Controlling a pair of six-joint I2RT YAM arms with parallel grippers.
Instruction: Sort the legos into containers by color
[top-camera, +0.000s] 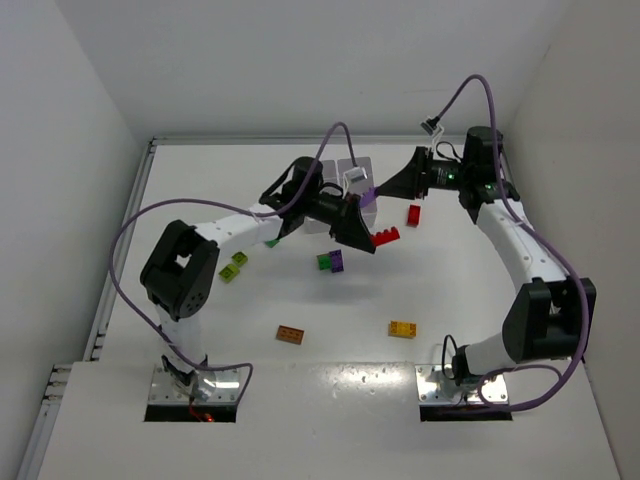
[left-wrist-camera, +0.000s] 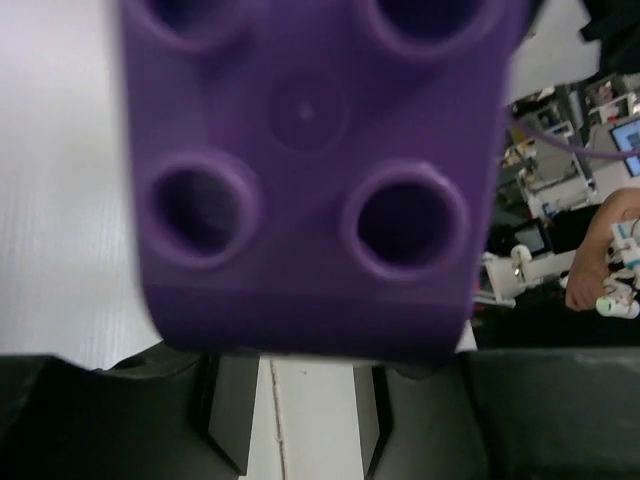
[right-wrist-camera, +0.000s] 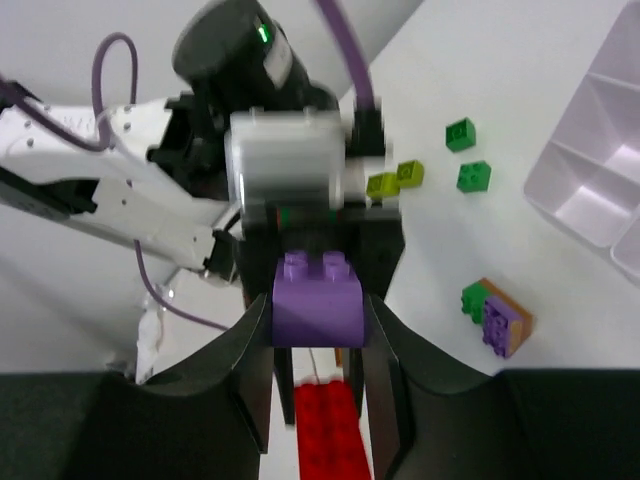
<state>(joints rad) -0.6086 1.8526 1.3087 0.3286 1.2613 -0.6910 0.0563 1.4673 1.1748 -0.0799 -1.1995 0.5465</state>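
Note:
My right gripper (right-wrist-camera: 318, 330) is shut on a purple brick (right-wrist-camera: 318, 300), held in the air close in front of the left wrist camera, where it fills the left wrist view (left-wrist-camera: 310, 170). In the top view this purple brick (top-camera: 367, 196) sits by the white tray (top-camera: 362, 165). My left gripper (top-camera: 376, 238) points right and is shut on a red brick (top-camera: 386, 238), raised just under the purple one; the red brick also shows in the right wrist view (right-wrist-camera: 330, 430). The purple brick hides the left fingertips from their own camera.
On the table lie a red brick (top-camera: 413, 214), a green and purple cluster (top-camera: 330, 261), lime bricks (top-camera: 234, 266), a green brick (top-camera: 272, 241), an orange-brown brick (top-camera: 290, 334) and a yellow brick (top-camera: 402, 328). The tray's cells (right-wrist-camera: 600, 160) show at right.

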